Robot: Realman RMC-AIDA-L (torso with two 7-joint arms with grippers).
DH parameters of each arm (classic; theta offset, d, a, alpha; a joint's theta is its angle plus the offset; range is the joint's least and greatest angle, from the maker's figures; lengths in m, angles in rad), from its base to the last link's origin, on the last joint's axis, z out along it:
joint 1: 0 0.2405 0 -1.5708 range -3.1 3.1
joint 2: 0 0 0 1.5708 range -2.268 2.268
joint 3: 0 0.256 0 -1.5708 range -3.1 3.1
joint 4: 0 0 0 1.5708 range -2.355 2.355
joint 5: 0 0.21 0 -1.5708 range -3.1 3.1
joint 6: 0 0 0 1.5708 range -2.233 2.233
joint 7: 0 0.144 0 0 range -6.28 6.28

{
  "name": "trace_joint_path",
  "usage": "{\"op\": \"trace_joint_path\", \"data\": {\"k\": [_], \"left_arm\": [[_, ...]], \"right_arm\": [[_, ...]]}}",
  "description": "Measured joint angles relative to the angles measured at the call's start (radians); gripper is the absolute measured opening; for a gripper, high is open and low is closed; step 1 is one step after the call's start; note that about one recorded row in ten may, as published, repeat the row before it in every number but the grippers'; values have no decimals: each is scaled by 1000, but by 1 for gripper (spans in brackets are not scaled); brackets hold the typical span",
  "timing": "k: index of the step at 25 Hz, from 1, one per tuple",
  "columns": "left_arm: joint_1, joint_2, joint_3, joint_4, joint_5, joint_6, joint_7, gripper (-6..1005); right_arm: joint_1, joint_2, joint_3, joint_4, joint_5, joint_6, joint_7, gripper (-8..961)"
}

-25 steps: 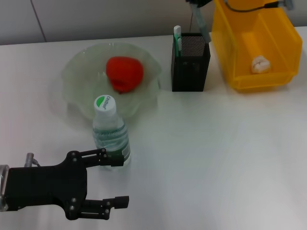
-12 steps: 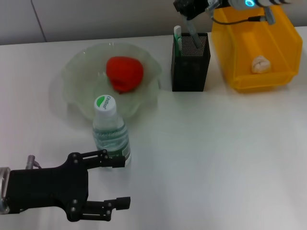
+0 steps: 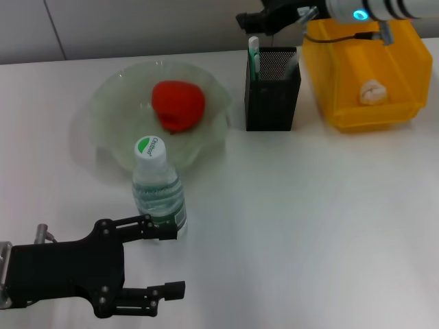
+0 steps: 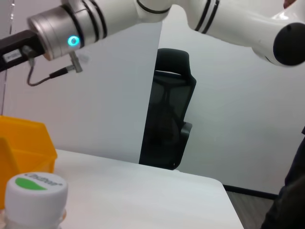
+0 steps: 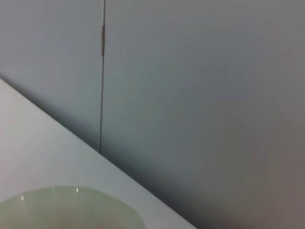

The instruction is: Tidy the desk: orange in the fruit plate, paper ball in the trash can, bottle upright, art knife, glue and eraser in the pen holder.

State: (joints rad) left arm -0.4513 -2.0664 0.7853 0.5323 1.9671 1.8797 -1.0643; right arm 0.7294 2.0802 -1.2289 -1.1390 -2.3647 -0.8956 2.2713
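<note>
Two pincers show: the right pincer [image 3: 274, 15] hangs just above the pen holder [image 3: 272, 92], and whether its fingers are wide or closed I cannot tell. Beneath it, the art knife [image 3: 253, 49] stands in the holder's corner, and a grey streak at the mesh's far side may be the glue, though that is unclear. If something is being dropped in, the sound way is to release straight over the opening and rise vertically, so nothing catches the rim. Its arm reaches in from the far right, passing over the trash can [image 3: 384, 110] with the paper ball [image 3: 371, 91] inside. Near the tabletop's [image 3: 309, 219] front, the left pincer [image 3: 156, 259] rests wide apart beside the upright bottle [image 3: 158, 195]; the red fruit [image 3: 178, 104] lies in the fruit plate [image 3: 110, 116].
</note>
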Motion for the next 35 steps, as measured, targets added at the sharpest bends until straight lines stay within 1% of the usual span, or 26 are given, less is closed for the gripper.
{"op": "trace_joint_path", "data": {"k": [1, 3, 8, 9, 10, 12, 13, 15, 17, 20, 22, 24, 26, 28, 31, 32, 33, 35], "left_arm": [[2, 0, 0, 0, -4, 1, 0, 815], [6, 1, 0, 0, -13, 2, -5, 815], [10, 6, 0, 6, -30, 2, -54, 815], [10, 6, 0, 8, -30, 4, -60, 815], [10, 6, 0, 9, -30, 7, -65, 815], [9, 7, 0, 9, -30, 12, -70, 815], [9, 7, 0, 9, -30, 14, -73, 815], [10, 8, 0, 8, -30, 14, -75, 815], [10, 8, 0, 6, -25, 10, -87, 815], [7, 11, 3, 4, -19, 4, -109, 815], [7, 17, 8, 2, -15, -10, -127, 815], [7, 19, 9, 2, -10, -15, -134, 815], [1, 25, 10, 2, 13, -22, -164, 815], [-5, 30, 11, 1, 30, -25, -185, 815], [-8, 38, 10, 1, 42, -38, -196, 815], [-8, 39, 10, 1, 46, -46, -199, 815], [-13, 42, 10, 1, 58, -55, -209, 815], [-20, 45, 10, 1, 67, -58, -217, 815]], "right_arm": [[-13, 0, 3, -21, 14, -9, 2, 453], [-62, -1, 7, -85, 66, -34, 1, 546], [-255, -4, 29, -291, 264, -131, -47, 676], [-302, -3, 44, -323, 322, -164, -82, 676], [-332, -3, 62, -336, 371, -197, -112, 676], [-396, -2, 107, -339, 488, -286, -173, 676], [-422, -2, 132, -320, 544, -340, -205, 676], [-461, -2, 175, -262, 628, -444, -275, 676], [-485, -4, 223, -180, 673, -562, -362, 676], [-491, -6, 311, -39, 690, -731, -527, 676], [-484, -18, 366, 67, 674, -822, -638, 676], [-472, -39, 387, 148, 641, -868, -712, 676], [-458, -65, 393, 225, 603, -890, -774, 676], [-438, -81, 389, 291, 552, -900, -814, 676], [-405, -85, 386, 346, 461, -906, -850, 676], [-396, -82, 387, 356, 433, -906, -859, 676], [-382, -73, 390, 366, 387, -905, -877, 676], [-380, -70, 390, 368, 376, -904, -882, 676]]}}
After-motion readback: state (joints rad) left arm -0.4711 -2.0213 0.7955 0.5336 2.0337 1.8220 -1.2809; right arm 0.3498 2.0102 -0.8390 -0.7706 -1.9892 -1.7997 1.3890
